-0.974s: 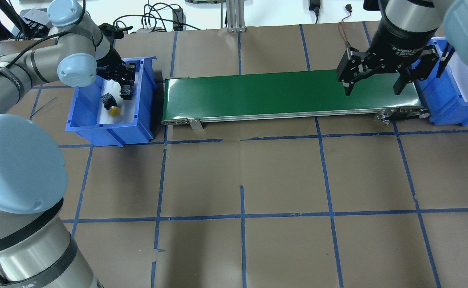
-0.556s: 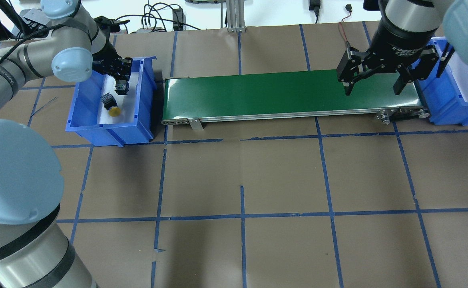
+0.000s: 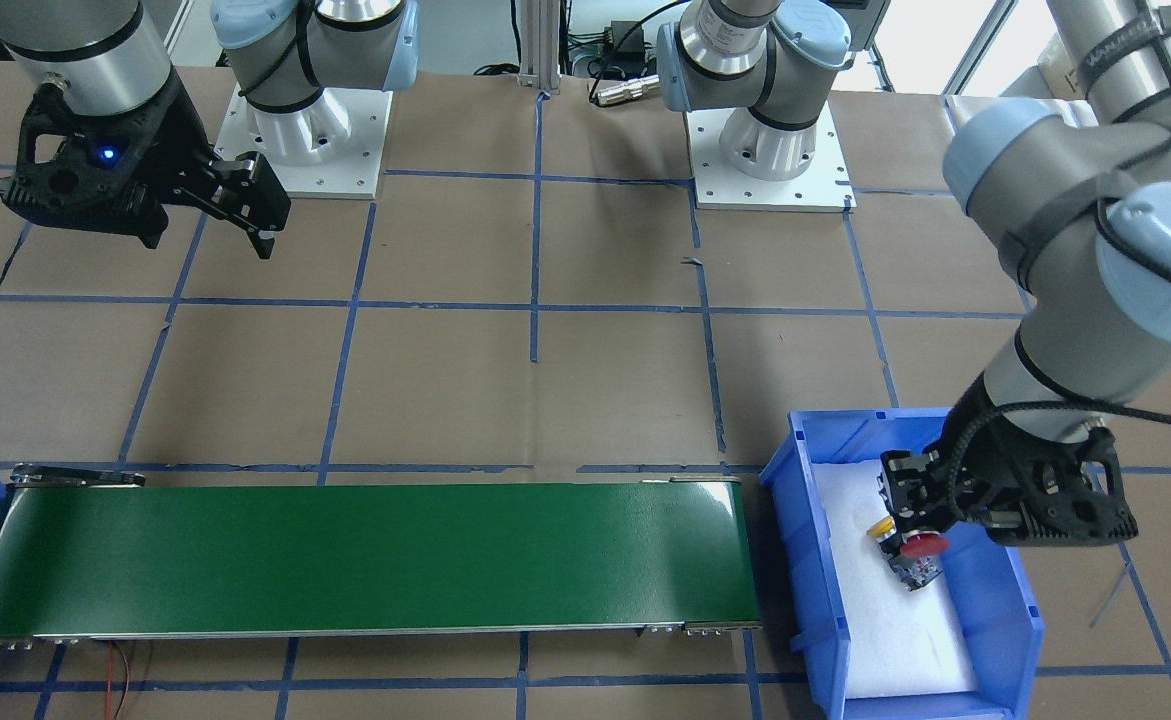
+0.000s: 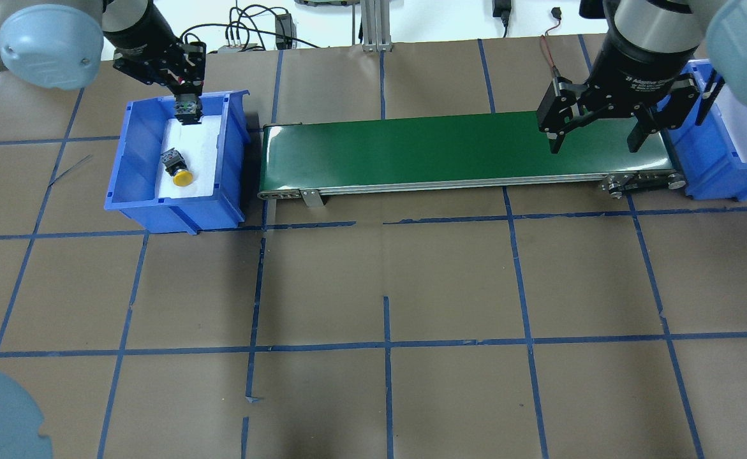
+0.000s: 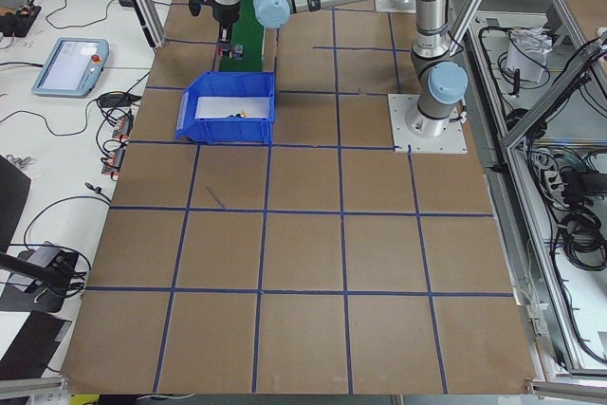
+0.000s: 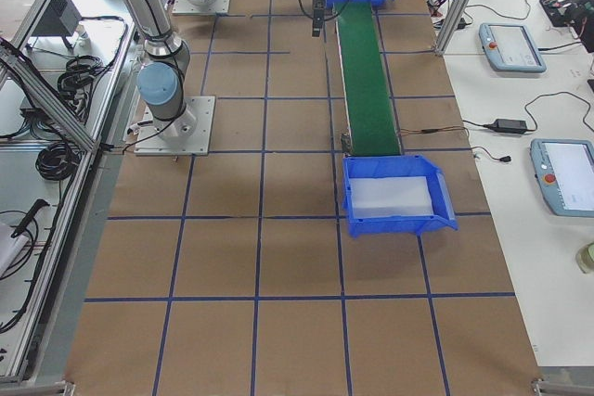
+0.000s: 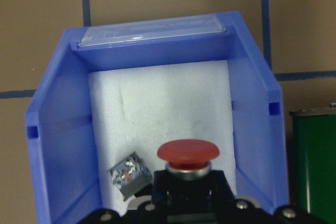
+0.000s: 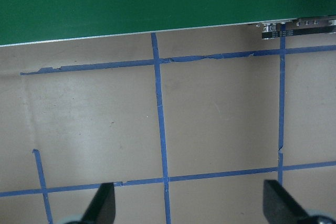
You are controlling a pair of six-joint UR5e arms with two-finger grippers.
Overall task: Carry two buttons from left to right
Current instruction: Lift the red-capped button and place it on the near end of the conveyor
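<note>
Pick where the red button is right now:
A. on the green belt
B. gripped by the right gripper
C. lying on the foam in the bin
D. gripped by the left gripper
D: the left wrist view shows the red button clamped in the left gripper over the bin, while only the yellow button lies on the foam.

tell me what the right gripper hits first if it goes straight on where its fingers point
Most likely the right gripper would meet the brown paper-covered table, just beside the green conveyor belt; its wrist view shows only paper and blue tape between its open fingers. Depth is unclear.
</note>
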